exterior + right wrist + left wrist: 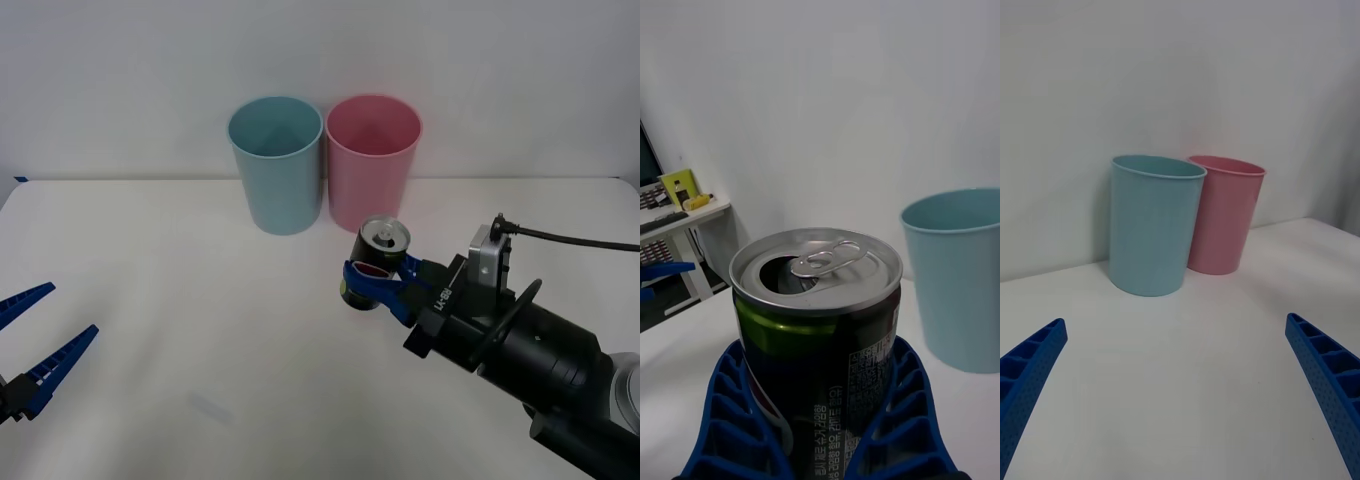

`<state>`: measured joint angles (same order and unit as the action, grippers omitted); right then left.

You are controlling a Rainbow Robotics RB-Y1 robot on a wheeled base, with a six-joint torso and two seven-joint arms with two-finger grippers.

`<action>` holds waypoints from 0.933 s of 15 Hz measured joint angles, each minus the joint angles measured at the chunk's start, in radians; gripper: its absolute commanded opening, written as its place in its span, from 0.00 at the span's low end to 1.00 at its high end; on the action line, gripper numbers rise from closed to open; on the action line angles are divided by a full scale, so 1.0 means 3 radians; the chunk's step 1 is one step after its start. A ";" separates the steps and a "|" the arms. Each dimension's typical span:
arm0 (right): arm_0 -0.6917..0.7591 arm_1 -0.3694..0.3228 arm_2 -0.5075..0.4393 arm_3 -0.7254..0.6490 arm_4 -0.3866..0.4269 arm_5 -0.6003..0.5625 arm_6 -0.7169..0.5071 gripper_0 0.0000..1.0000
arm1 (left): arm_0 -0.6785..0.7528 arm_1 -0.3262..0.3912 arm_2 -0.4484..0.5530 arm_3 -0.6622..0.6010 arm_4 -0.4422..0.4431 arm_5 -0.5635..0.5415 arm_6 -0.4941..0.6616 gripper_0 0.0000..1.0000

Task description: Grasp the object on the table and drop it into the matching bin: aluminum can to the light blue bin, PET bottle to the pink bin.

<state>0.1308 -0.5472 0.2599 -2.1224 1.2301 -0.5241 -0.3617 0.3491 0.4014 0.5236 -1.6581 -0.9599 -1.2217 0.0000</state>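
One can [377, 262], upright, sits clamped between the right gripper's [383, 283] blue fingers, just before the pink bin [372, 160]; one blue bin [276, 162] beside it. Left gripper [30, 330] spread wide, empty.

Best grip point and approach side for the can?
Mid-body, from the side: the aluminum can stands upright and is round, its sidewalls suiting opposed fingers. The right gripper already clamps it there. Left gripper waits open.
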 measured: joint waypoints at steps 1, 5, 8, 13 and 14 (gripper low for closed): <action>-0.0088 -0.0006 -0.0041 -0.0008 0.0003 0.0024 -0.0119 0.00 | 0.0000 0.0000 0.0000 0.0000 0.0000 0.0000 0.0000 1.00; -0.0602 -0.0022 -0.0189 0.0118 0.0073 0.0049 -0.0633 0.00 | 0.0000 0.0000 0.0000 0.0000 0.0000 0.0000 0.0000 1.00; -0.1125 -0.0042 -0.0202 0.0519 0.0079 0.0050 -0.0735 0.00 | 0.0000 0.0000 0.0000 0.0000 0.0000 0.0000 0.0000 1.00; -0.2018 0.0123 -0.0159 0.1406 0.0214 0.0045 -0.0742 0.00 | 0.0000 0.0000 0.0000 0.0000 0.0000 0.0000 0.0000 1.00; -0.2197 0.0208 -0.0152 0.1632 0.0305 0.0045 -0.0741 0.00 | 0.0000 0.0000 0.0000 0.0000 0.0000 0.0000 0.0000 1.00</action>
<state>-0.5284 -0.4848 0.2142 -1.6329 1.3216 -0.5107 -0.5840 0.3490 0.4014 0.5236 -1.6581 -0.9599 -1.2217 0.0000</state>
